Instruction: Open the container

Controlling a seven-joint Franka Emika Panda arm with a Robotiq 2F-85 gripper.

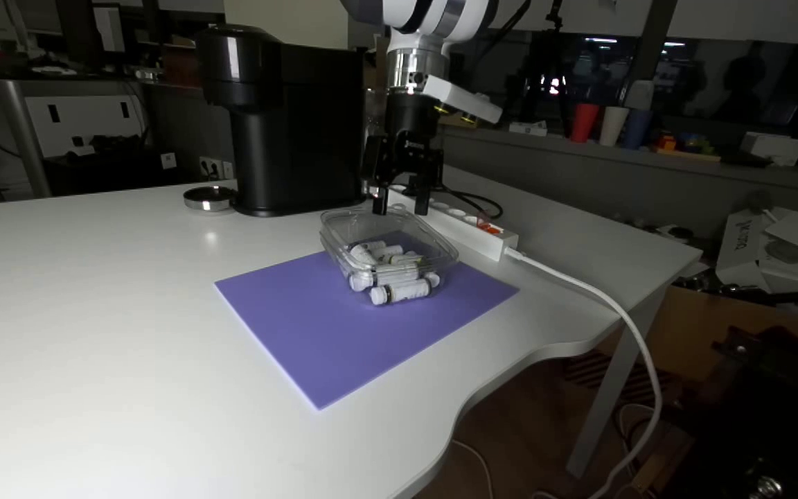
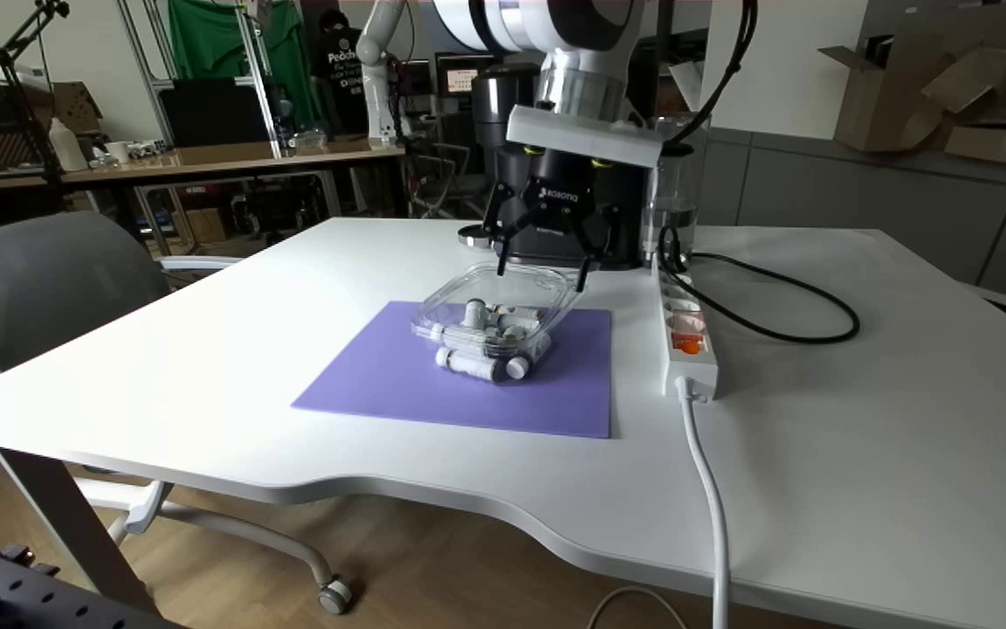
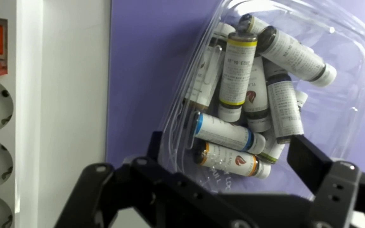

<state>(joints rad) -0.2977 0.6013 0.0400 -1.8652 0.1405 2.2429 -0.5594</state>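
Observation:
The container, a clear plastic box, rests on a purple mat (image 1: 323, 339); it shows in both exterior views (image 1: 449, 254) (image 2: 442, 306) and in the wrist view (image 3: 337, 104). Several small white-labelled bottles (image 1: 402, 291) lie inside it. Its clear lid appears to be on; how firmly it sits I cannot tell. Embossed letters show on the plastic near the jaws in the wrist view. My gripper (image 1: 401, 208) points down over the container's end near the coffee machine. It is open and empty, its fingers (image 3: 225, 148) spread apart, one beside the rim and one over the container. Contact I cannot tell.
A white power strip (image 2: 686, 349) with an orange switch lies beside the mat, with a white cord (image 1: 600, 294) and a black cable (image 2: 782, 279). A tall black coffee machine (image 1: 302, 132) stands behind the gripper. A shallow silver dish (image 1: 209, 199) sits beside it.

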